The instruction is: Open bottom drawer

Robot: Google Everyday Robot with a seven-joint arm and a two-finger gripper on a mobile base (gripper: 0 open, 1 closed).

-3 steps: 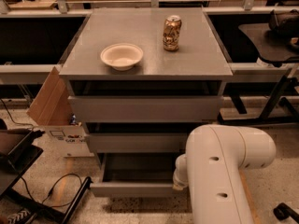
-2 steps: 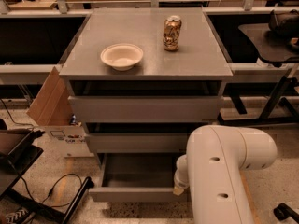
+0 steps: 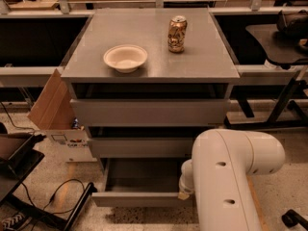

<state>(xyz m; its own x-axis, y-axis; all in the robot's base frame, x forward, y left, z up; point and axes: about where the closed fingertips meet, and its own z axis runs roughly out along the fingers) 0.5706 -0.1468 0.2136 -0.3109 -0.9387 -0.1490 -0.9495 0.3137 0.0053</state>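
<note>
Cabinet (image 3: 144,71): grey, three drawers, centre of view.

Bottom drawer (image 3: 139,199): at 6 o'clock of the cabinet, lowest of the three. It stands drawn out toward the camera, its plain flat front well forward of the two fronts above. Its shallow grey box is exposed, and the part in view shows only bare grey floor. The right end of the box is hidden behind the arm.

Gripper (image 3: 185,189): at the right end of the bottom drawer's front, at about 5 o'clock of the cabinet. It is mostly hidden by the white arm (image 3: 231,177). Whether it grasps anything cannot be told.

Middle drawer (image 3: 142,147) and top drawer (image 3: 149,112): each front has a dark gap above it. Their contents are not visible.

Cabinet top: a pale bowl (image 3: 125,57) sits at 9 o'clock of the surface, and only its own pale inner surface shows. An upright drink can (image 3: 177,34) stands at 3 o'clock, apart from the bowl.

Cardboard box (image 3: 50,102): at 9 o'clock of the cabinet, flap leaning against its side. Its contents are not visible.
</note>
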